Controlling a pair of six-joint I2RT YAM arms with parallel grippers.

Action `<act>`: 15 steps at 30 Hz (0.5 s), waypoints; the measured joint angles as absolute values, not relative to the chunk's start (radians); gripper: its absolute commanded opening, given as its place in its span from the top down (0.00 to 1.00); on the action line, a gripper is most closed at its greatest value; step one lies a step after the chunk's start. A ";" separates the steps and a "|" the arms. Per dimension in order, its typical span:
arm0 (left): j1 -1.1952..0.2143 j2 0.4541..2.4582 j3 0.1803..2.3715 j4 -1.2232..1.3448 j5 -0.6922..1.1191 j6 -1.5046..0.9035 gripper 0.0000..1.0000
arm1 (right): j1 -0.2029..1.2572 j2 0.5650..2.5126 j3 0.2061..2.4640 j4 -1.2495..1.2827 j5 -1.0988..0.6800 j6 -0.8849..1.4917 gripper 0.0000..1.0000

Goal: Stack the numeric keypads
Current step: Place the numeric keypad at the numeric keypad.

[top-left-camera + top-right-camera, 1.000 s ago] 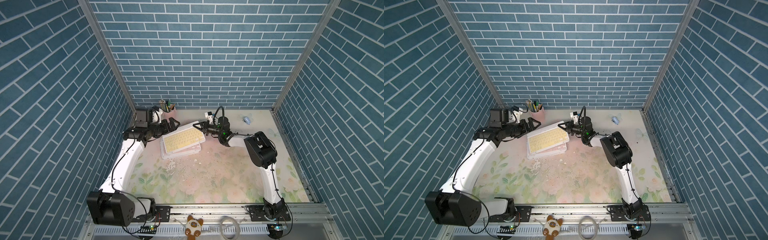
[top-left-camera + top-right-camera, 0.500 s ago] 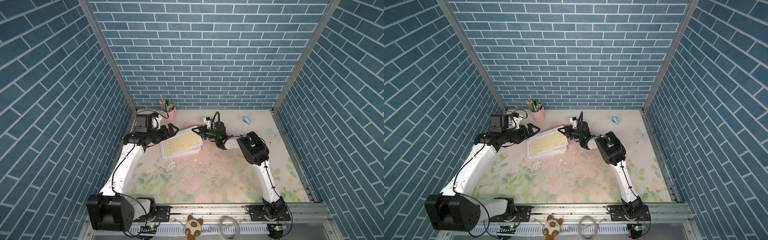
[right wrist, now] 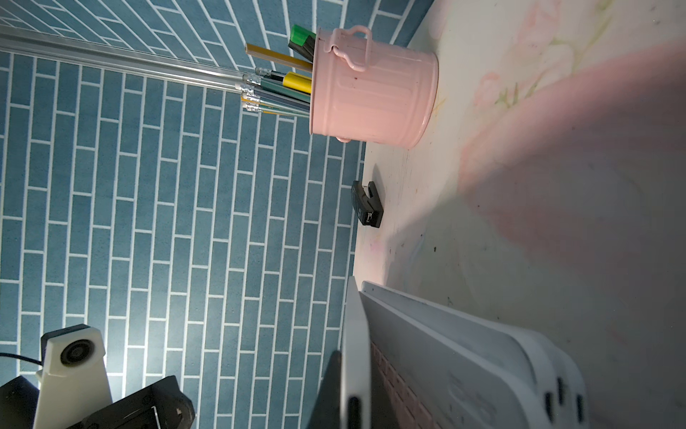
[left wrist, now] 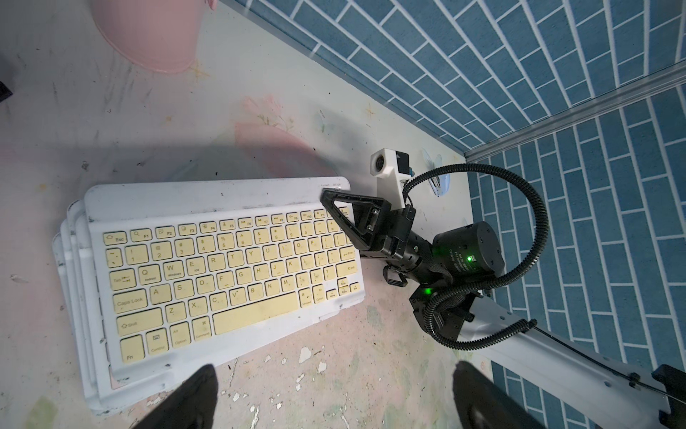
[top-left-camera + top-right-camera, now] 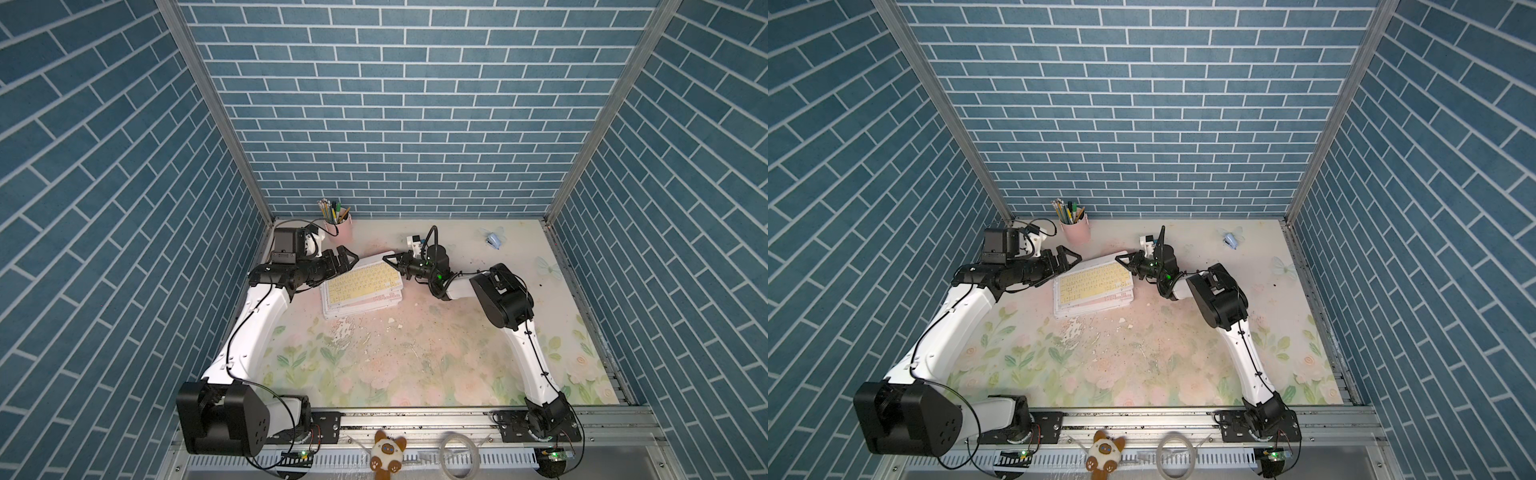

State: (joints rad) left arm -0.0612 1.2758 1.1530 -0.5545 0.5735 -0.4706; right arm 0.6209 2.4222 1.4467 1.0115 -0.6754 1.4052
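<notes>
While the right gripper is pinching a corner of the white-framed, yellow-keyed plastic keypad atop the white keypad stack, the left gripper is hovering spread wide, empty. Placement is seemingly ending. Squaring it, then letting go, is likely coming next.

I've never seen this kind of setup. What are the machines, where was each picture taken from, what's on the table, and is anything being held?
Two robot arms stand at the front of a flowered table; each ends in a two-fingered pincer. Two pictures look down from overhead, nearly alike; the other two come from a camera on each arm's wrist. Near the back lies a stack of keypads. The right pincer is shut on a corner of the top keypad, the yellow-keyed one, its gripped end slightly raised. The left pincer is open and empty, at the stack's other end. Also there: a pink pencil cup, a black stapler and a small light-blue stapler.
</notes>
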 measured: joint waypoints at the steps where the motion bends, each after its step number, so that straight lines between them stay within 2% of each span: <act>1: -0.061 1.277 1.153 -0.554 0.574 -0.471 0.00 | 0.622 2.422 1.447 1.011 -0.676 1.407 1.00; 15: -0.061 1.285 1.144 -0.546 0.585 -0.471 0.00 | 0.641 2.439 1.447 1.002 -0.668 1.425 0.99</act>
